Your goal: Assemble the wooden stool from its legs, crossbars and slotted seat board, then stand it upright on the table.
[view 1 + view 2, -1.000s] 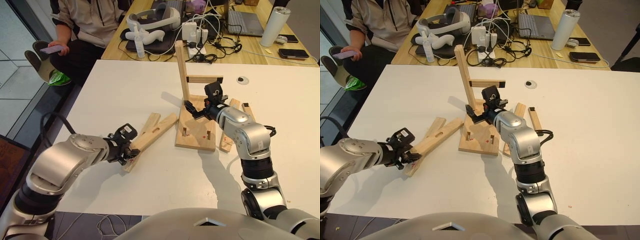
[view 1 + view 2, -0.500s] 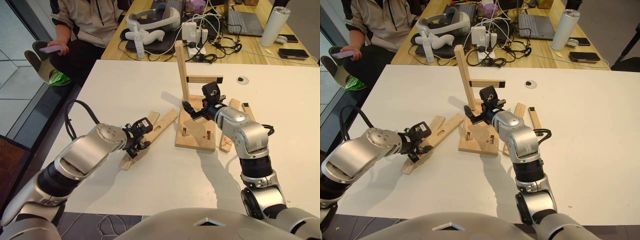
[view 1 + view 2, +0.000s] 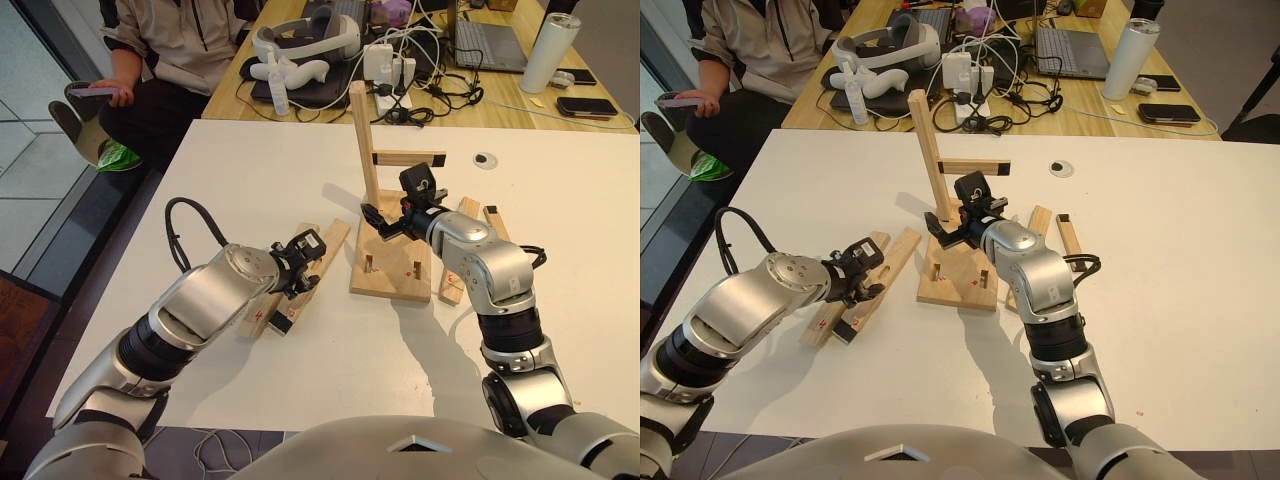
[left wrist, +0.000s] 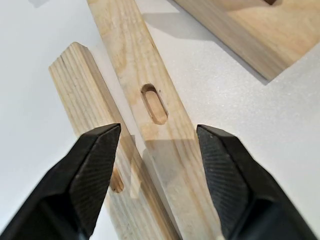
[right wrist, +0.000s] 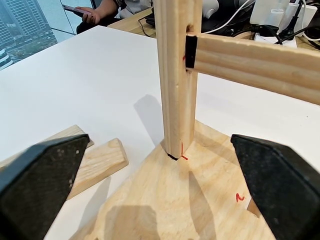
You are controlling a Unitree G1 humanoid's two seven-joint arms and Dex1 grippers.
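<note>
**Both grippers spread; stool part-built, lying flat on the worktop**

On your left, the left gripper sits low over two loose parts on the white worktop: a slotted leg and a second leg, lying side by side with a narrow gap between them. In the left wrist view its fingers are spread, one on each side of the slotted leg, with one of them over the second leg. You cannot tell whether the pads touch the wood.

Just right of those legs, and apart from them, the seat board lies flat. One upright leg stands in the slot at its far left corner. A crossbar is plugged into that leg partway up and sticks out to the right, its other end free in the air.

The right gripper hangs over the far end of the board at the foot of the upright leg. In the right wrist view its fingers are spread wide with the leg between them, neither one touching it.

Right of the board, more loose wooden pieces lie just beside its edge, partly hidden by your right arm.

Beyond the worktop, a wooden desk carries a headset and a tumbler.
</note>
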